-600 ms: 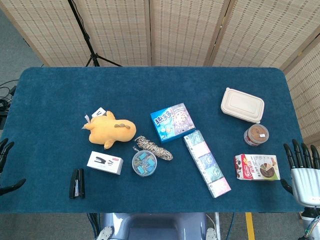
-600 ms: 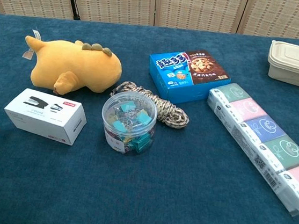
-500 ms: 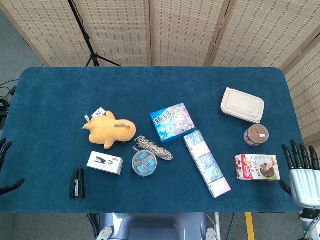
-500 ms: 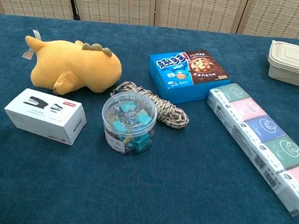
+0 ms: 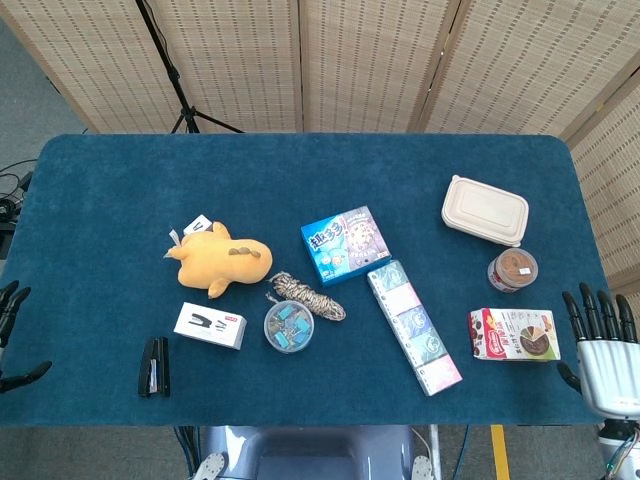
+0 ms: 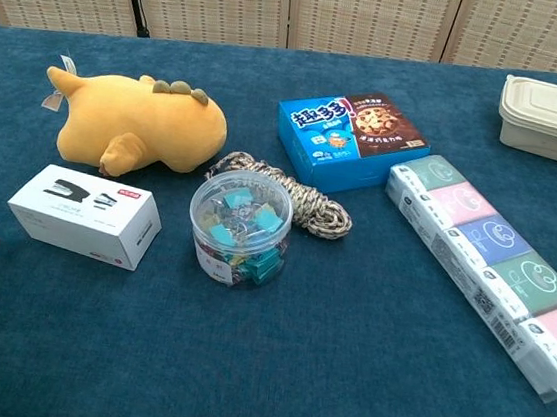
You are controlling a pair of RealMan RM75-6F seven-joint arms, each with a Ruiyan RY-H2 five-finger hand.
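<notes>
At the counter's right edge, the right hand [image 5: 603, 345] hangs with fingers spread, holding nothing, just beside the snack box [image 5: 514, 334]. Beyond the box stand a brown-lidded cup [image 5: 512, 269] and a beige lidded container [image 5: 485, 210]. Opposite, the left hand [image 5: 12, 335] shows only dark fingers, apart and empty, with the black stapler [image 5: 153, 366] nearest. The blue counter [image 5: 300, 170] is backed by woven screens [image 5: 350, 60].
</notes>
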